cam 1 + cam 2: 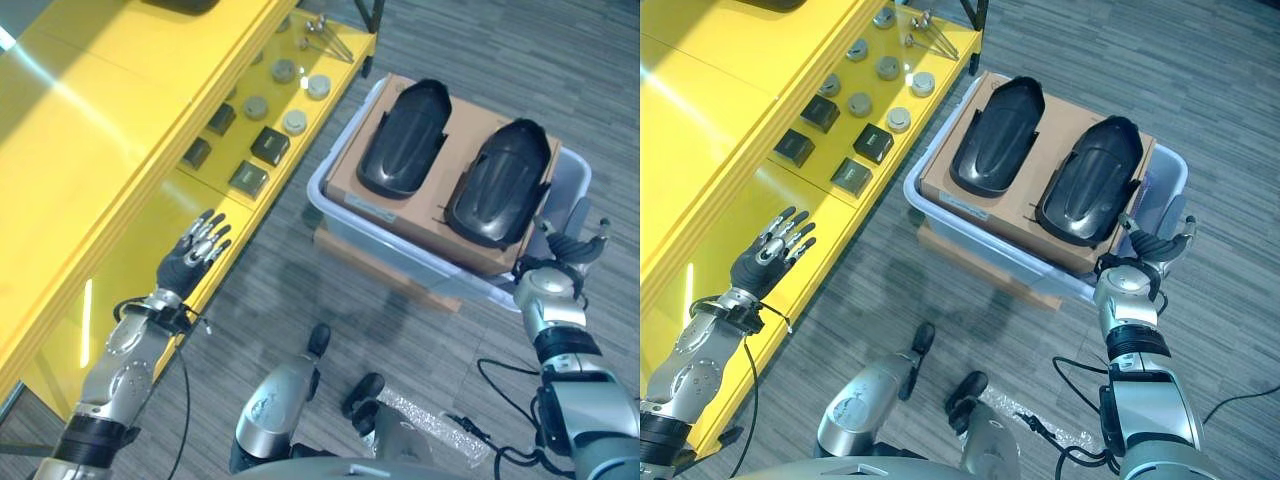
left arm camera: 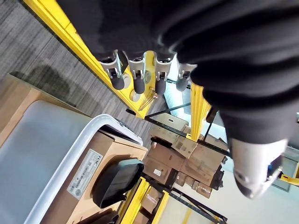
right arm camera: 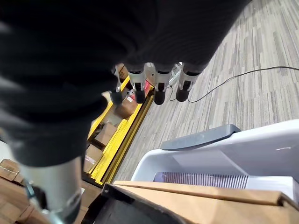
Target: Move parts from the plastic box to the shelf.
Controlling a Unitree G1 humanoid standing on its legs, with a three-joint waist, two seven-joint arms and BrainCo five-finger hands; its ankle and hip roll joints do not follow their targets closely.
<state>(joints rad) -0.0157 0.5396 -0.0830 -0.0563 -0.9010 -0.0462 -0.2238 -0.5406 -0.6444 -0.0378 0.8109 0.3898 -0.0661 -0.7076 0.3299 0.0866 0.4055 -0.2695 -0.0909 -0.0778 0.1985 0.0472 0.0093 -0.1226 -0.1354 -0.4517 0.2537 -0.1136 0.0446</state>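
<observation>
Two black moulded parts [image 1: 410, 140] sit untouched on cardboard in the plastic box [image 1: 340, 215] at two o'clock, while the left hand [image 1: 195, 250] hovers fingers spread over the yellow shelf [image 1: 120, 250] (small pieces [image 1: 270, 145] already there) and the right hand [image 1: 565, 245], fingers straight, holds nothing.
</observation>
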